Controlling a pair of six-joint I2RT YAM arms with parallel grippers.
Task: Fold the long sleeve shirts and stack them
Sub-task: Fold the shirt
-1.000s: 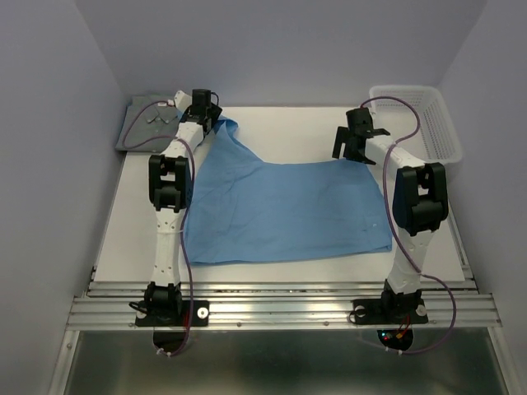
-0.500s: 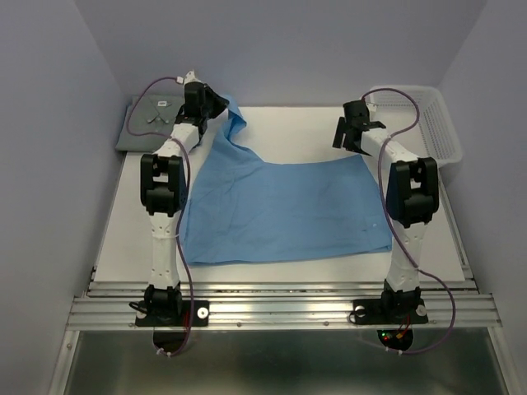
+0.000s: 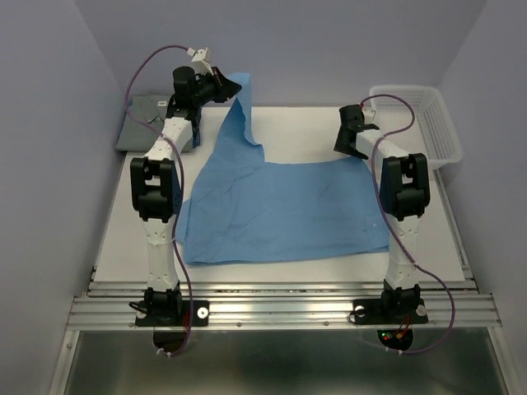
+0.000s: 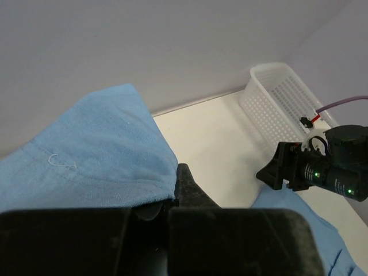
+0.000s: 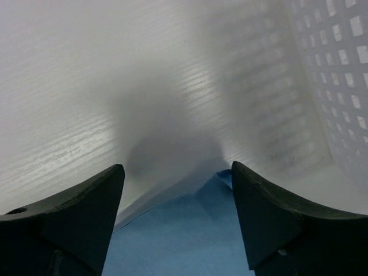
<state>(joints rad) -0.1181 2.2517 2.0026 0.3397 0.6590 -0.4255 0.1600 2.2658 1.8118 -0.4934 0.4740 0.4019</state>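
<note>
A light sky-blue long sleeve shirt (image 3: 288,210) lies spread over the white table. My left gripper (image 3: 221,85) is shut on its far left corner and holds that corner up off the table near the back wall. In the left wrist view the blue cloth (image 4: 86,152) bunches against one dark finger (image 4: 188,187). My right gripper (image 3: 356,141) hangs open over the shirt's far right corner. In the right wrist view that corner (image 5: 190,230) lies between the two spread fingertips (image 5: 106,190), untouched. A folded grey shirt (image 3: 142,119) rests at the far left.
A white mesh basket (image 3: 416,119) stands at the far right corner, close beside the right gripper; its wall (image 5: 339,69) fills the right wrist view's right side. The back wall stands just behind the raised left gripper. The table's (image 3: 313,127) far middle strip is bare.
The left gripper shut on the blue shirt's far left corner and lifted it up and back. The right gripper moved onto the far right corner, and its jaws narrowed a little.
</note>
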